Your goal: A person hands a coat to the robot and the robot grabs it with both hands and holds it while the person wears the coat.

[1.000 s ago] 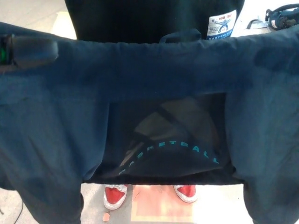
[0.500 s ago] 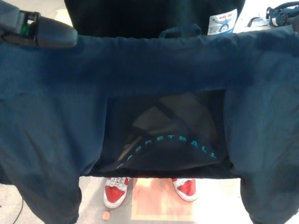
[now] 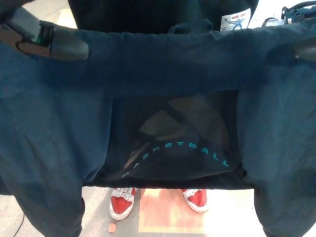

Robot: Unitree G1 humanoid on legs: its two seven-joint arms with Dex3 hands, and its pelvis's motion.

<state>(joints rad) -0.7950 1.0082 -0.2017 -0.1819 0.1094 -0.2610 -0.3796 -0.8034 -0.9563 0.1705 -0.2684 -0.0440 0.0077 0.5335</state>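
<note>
**Reaching for the coat spread wide, left hand lower than before**

Stretching across almost the whole head view, the dark navy coat (image 3: 163, 69) hangs spread with its collar edge running along the top and its two sides falling down left and right. Compared with half a second earlier, the left hand (image 3: 47, 39) sits a little lower and further in along the collar, still open at the fabric at the upper left. The right hand (image 3: 305, 49) shows only as a dark sliver at the right edge against the cloth; whether its fingers are closed cannot be told. Behind the coat, its dark middle panel printed with teal lettering, stands a person in black, much as before. A white label (image 3: 235, 20) shows on the black garment above the collar. Below the hem, two red-and-white shoes (image 3: 122, 202) stand on the floor by an orange mat (image 3: 170, 212).
</note>
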